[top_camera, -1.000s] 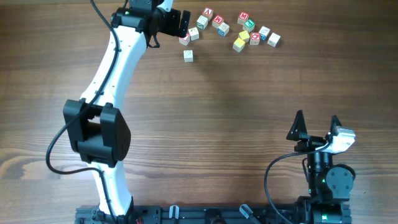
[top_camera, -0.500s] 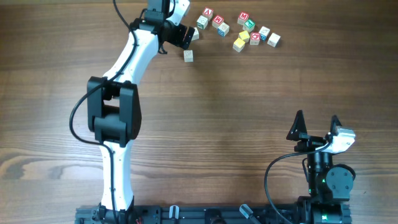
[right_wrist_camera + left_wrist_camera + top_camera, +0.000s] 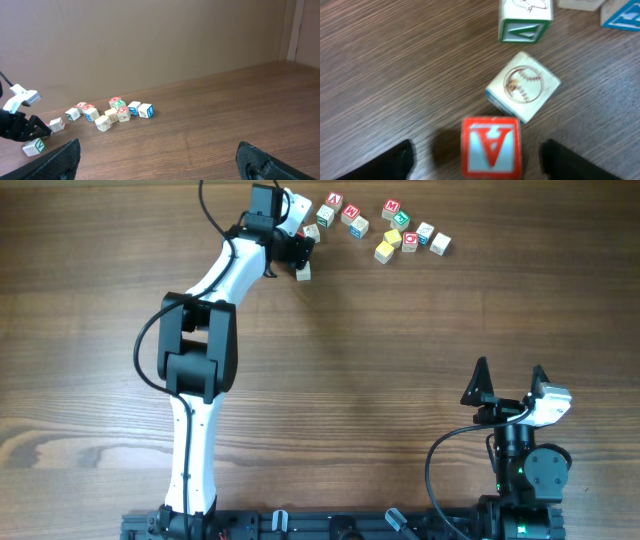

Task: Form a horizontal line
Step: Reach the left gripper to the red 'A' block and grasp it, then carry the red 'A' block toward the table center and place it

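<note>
Several lettered wooden blocks lie scattered at the table's far edge; they also show in the right wrist view. My left gripper is at the left end of this group. In the left wrist view it is open, with a red-framed "A" block on the table between its fingers, untouched. A baseball-picture block sits just beyond, touching the A block's corner. A green-edged block lies farther on. My right gripper is open and empty near the front right.
One block sits just below the left gripper, apart from the cluster. The left arm stretches up the table's left half. A brown wall stands behind the table's far edge.
The left arm has swung right and slightly nearer, bringing its gripper from the left of the blocks onto the leftmost ones. The right arm has not moved.
</note>
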Tool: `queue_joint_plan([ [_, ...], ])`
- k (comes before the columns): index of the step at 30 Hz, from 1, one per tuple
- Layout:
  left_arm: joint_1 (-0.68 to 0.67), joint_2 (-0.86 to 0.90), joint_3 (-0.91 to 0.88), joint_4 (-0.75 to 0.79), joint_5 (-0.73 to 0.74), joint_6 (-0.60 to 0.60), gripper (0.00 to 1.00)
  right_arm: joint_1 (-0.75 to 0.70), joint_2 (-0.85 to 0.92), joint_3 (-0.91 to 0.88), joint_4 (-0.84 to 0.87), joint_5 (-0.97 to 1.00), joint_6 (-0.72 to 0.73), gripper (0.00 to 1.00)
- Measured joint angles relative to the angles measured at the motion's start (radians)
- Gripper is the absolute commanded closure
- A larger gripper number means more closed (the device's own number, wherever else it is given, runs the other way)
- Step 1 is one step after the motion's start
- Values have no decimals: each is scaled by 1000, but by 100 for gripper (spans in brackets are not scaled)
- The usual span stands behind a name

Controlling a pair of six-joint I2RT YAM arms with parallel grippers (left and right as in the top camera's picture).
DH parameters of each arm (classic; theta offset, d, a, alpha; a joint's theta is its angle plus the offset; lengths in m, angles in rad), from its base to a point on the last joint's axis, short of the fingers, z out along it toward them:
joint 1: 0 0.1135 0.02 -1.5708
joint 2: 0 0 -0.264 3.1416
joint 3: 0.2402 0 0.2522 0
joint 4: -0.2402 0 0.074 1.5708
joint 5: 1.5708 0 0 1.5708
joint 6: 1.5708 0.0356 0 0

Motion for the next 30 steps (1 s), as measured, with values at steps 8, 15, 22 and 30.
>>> queue_joint_plan([
  [8, -13, 4, 1, 3, -48, 10, 74, 0, 0, 0, 0, 0, 0, 0],
  [15, -13, -263, 0, -58, -139, -2, 71, 0, 0, 0, 0, 0, 0, 0],
  [22, -21, -552, 16, -537, -82, -217, 81, 0, 1, 0, 0, 0, 0, 0],
  [30, -183, -545, -187, -676, 148, -290, 71, 0, 1, 0, 0, 0, 0, 0],
])
